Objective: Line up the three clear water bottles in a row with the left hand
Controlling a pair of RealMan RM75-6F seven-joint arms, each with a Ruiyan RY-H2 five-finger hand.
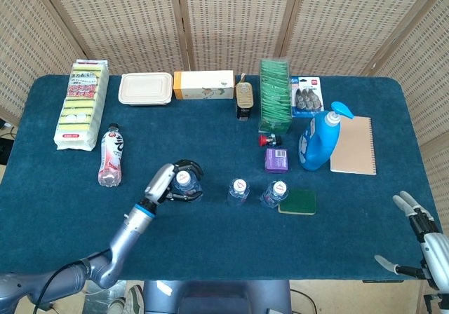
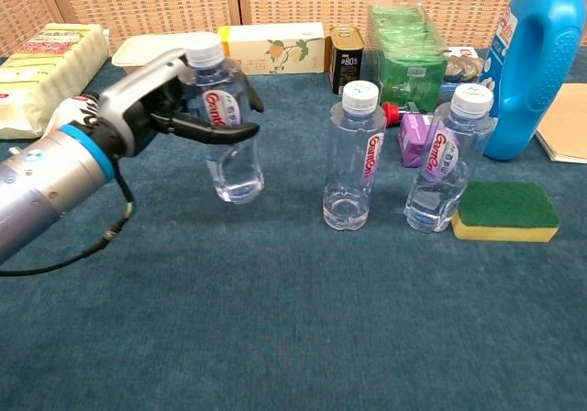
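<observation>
At the far left of the blue table (image 1: pixel 210 244), a pack of sponges (image 1: pixel 82 105) lies along the edge, with a red-and-white drink bottle (image 1: pixel 110 156) lying on its side just below it. The left hand (image 2: pixel 151 104) grips the 1st clear water bottle (image 2: pixel 225 131), fingers wrapped around its upper body below the white cap; whether the base touches the cloth cannot be told. In the head view this bottle (image 1: pixel 186 182) sits left of the other 2, near them and roughly level with them. The 2nd clear water bottle (image 2: pixel 353 159) stands upright and free at centre, and the 3rd clear water bottle (image 2: pixel 449 159) stands upright just right of it, beside a green-and-yellow sponge (image 2: pixel 504 211). Along the far edge, from left to right, are a cream lidded container (image 1: pixel 146 88), a white-and-orange carton (image 1: pixel 203 85), a small tin can (image 1: pixel 244 98), a green packet stack (image 1: pixel 275 97) and a blister pack (image 1: pixel 306 95). A purple box (image 1: pixel 276 160) lies behind the 2 free bottles. A blue detergent jug (image 1: pixel 319 139) stands upright against a tan notebook (image 1: pixel 354 146). The right hand (image 1: pixel 421 247) is at the lower right corner, off the table, fingers apart and holding nothing.
</observation>
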